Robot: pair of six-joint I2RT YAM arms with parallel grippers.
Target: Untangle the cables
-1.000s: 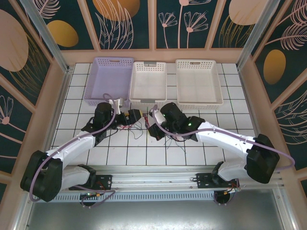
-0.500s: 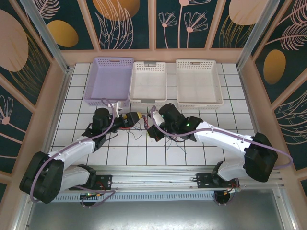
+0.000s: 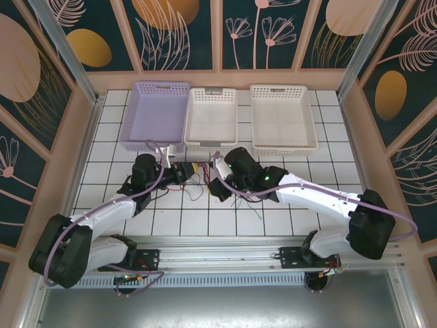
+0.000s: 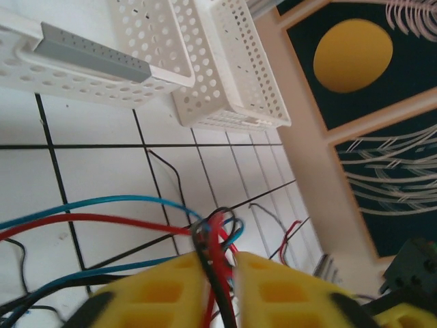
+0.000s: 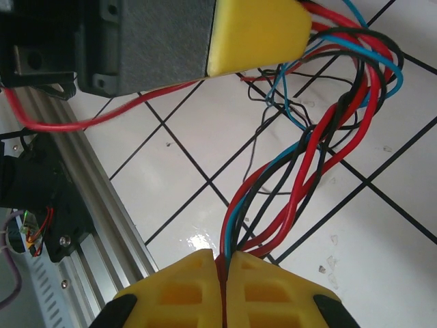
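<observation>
The cables [image 3: 203, 179] are thin red, black and blue wires tangled on the white tiles between the two arms. My left gripper [image 3: 192, 169] reaches in from the left, and its yellow fingers [image 4: 171, 287] are shut on a knot of red, black and blue cables [image 4: 213, 231]. Its tip [image 4: 220, 263] pinches the bundle. My right gripper [image 3: 218, 186] is shut [image 5: 223, 263] on a bundle of red, black and blue cables [image 5: 307, 157]. These strands run up to the left gripper's yellow finger [image 5: 256, 34]. Loose strand ends [image 3: 254, 209] trail toward the near edge.
Three baskets stand in a row at the back: lilac [image 3: 156, 113], white [image 3: 212, 116] and white [image 3: 282, 117]. The middle basket's wall [image 4: 225, 61] is close beyond the left gripper. An aluminium rail [image 5: 75, 205] runs along the table's near edge.
The left gripper's jaws have shut on the cable knot; a second ago they stood open. That arm has drawn back a little toward the near edge. The right gripper keeps its grip.
</observation>
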